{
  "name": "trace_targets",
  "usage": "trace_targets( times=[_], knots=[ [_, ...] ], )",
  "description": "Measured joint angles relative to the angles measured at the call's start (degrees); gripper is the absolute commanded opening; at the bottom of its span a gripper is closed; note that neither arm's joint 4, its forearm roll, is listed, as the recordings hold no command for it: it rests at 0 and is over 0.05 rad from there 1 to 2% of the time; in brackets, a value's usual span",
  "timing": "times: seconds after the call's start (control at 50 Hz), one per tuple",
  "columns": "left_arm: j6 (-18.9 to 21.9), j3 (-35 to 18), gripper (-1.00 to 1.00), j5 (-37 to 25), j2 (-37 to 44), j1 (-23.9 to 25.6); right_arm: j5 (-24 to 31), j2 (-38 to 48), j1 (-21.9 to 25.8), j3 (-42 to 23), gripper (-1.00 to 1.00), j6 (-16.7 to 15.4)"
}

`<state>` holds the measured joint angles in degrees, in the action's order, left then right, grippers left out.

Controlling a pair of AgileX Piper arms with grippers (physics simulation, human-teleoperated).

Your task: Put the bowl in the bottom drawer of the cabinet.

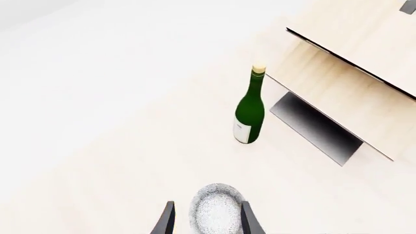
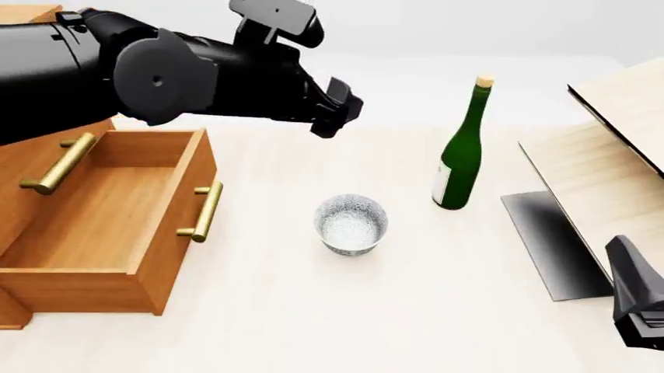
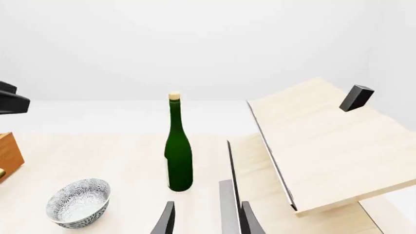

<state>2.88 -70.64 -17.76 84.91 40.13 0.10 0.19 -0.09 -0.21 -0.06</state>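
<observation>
The speckled white bowl [image 2: 351, 224] stands upright on the table, just right of the open bottom drawer [image 2: 99, 210]. The drawer is pulled out of the orange-brown cabinet [image 2: 21, 151] and nothing shows inside it. My left gripper [image 2: 337, 109] hovers above and a little behind the bowl. In the left wrist view its open fingers [image 1: 167, 222] frame the bowl [image 1: 217, 209] without touching it. My right gripper [image 2: 635, 299] is low at the right, far from the bowl [image 3: 78, 202]. It [image 3: 206, 219] is open and holds nothing.
A tall green wine bottle [image 2: 462, 148] stands to the right of and behind the bowl. A pale wood structure [image 2: 623, 155] with a dark panel [image 2: 550, 241] fills the right side. A brass handle [image 2: 202, 210] sticks out of the drawer front toward the bowl.
</observation>
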Motion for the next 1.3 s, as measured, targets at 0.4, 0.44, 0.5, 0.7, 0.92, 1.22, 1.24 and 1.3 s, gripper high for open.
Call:
trace_targets(
  times=[0.4, 0.44, 0.5, 0.7, 0.92, 1.22, 1.24, 1.3],
  knots=[
    [-1.55, -2.94, 1.00, -1.60, 4.61, 1.62, 0.00, 0.00, 0.00, 0.00, 1.00, 0.00],
    [-1.67, -3.29, 1.00, -1.93, 5.01, 1.79, 0.00, 0.00, 0.00, 0.00, 1.00, 0.00],
    [-1.83, -3.92, 1.00, -2.52, 5.63, 2.03, 0.00, 0.00, 0.00, 0.00, 1.00, 0.00],
    [-2.26, -5.89, 1.00, -4.27, 8.01, 2.51, 0.00, 0.00, 0.01, 0.00, 1.00, 0.00],
    [-2.84, -7.79, 1.00, -5.58, 10.62, 3.17, 0.00, 0.00, 0.00, 0.00, 1.00, 0.00],
    [-3.86, -10.12, 1.00, -6.50, 14.08, 3.96, 0.00, 0.00, 0.00, 0.00, 1.00, 0.01],
    [-3.88, -10.25, 1.00, -6.58, 14.26, 3.97, 0.00, 0.00, 0.00, 0.00, 1.00, 0.00],
    [-3.93, -10.64, 1.00, -6.82, 14.71, 3.96, 0.00, 0.00, 0.00, 0.00, 1.00, 0.00]
  ],
)
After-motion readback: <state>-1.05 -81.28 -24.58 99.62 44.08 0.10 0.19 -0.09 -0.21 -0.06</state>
